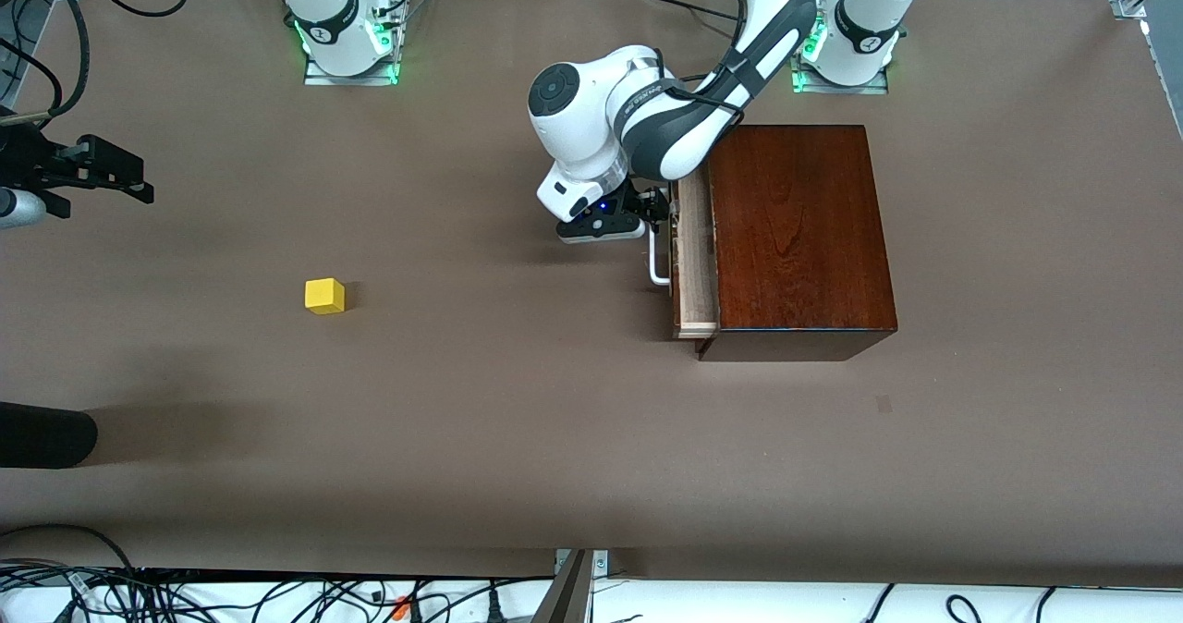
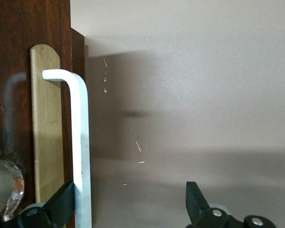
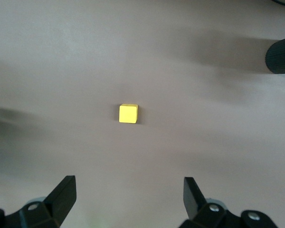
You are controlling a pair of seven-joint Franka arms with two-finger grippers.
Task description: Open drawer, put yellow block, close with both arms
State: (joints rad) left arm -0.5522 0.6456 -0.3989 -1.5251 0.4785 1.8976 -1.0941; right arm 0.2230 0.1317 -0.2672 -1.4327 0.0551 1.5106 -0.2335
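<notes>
While the left gripper point(image 2: 128, 204) straddles the handle point(image 2: 80, 142) wide-fingered, the right gripper point(image 3: 128, 197) hovers wide-fingered.

yellow block point(image 1: 324, 296), dark reddish-brown box point(image 1: 799, 225), white handle point(image 2: 80, 152).

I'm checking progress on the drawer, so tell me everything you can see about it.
The drawer is a pale bare-wood tray with a dark reddish-brown front and a white U-shaped bar handle. It is pulled only slightly out of the glossy mahogany box. The left gripper, open, straddles the handle, one finger against the bar.
</notes>
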